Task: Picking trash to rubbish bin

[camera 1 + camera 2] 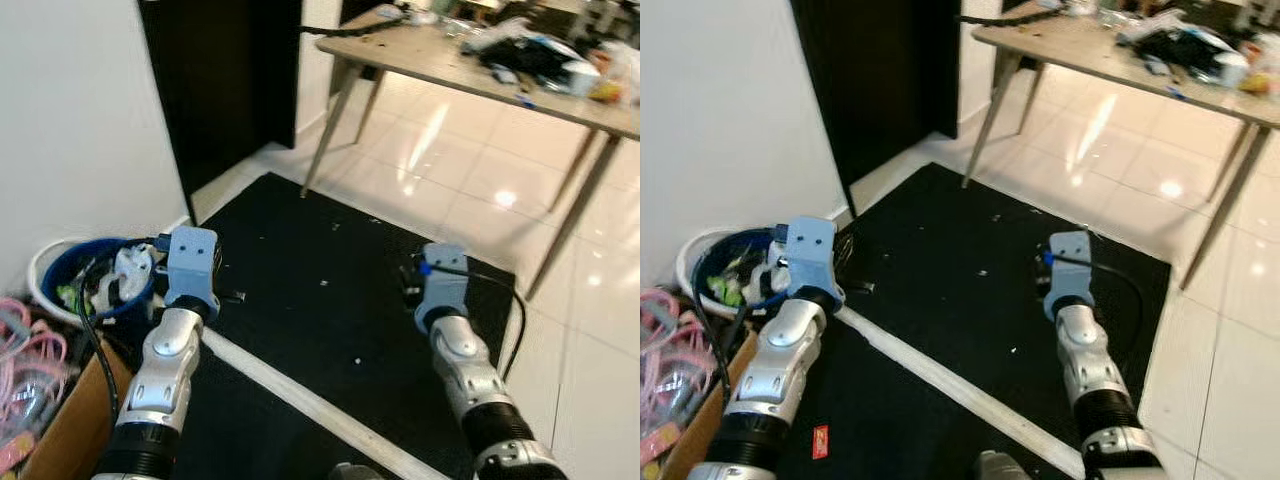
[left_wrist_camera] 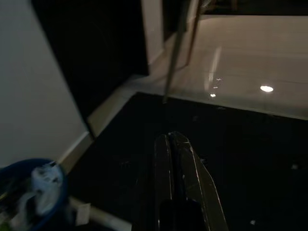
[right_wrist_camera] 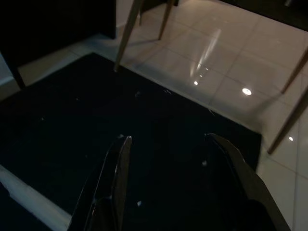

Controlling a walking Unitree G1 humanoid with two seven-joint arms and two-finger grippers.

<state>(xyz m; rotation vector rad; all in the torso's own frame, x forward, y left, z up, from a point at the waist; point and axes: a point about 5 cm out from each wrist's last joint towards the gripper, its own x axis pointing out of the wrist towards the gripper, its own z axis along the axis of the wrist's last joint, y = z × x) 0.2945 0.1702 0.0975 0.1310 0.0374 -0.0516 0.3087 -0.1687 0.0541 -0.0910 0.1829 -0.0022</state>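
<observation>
Item one: the rubbish bin (image 1: 60,262), a round tub with a white rim and a blue liner, stands on the floor against the white wall (image 1: 70,120), at my far left. It holds crumpled white trash (image 1: 130,268) and something green (image 1: 68,296).

Item two: my left claw (image 2: 174,144), seen through its wrist camera with its two black fingers pressed together, nothing between them. It hangs over the black mat (image 1: 340,300), just beside the bin. The left arm's blue wrist housing (image 1: 192,262) sits next to the bin's rim in the head view.

Item three: my right claw (image 3: 168,144), fingers spread wide apart and empty, also above the black mat, well to the right of the bin. Its blue wrist housing (image 1: 442,275) carries a black cable (image 1: 505,290).

Item four: the mat itself, flecked with small white specks (image 1: 323,283); I cannot tell what they are. A pale strip (image 1: 300,400) runs diagonally across it.

Item five: a cardboard box (image 1: 70,420) at my lower left with pink cords (image 1: 30,350) in it.

Item six: a small red packet (image 1: 820,441) on the dark floor near my left arm.

Item seven: a wooden counter (image 1: 450,70) on slanted legs, beyond the mat on glossy tiles (image 1: 480,170), cluttered with items too small to identify.
</observation>
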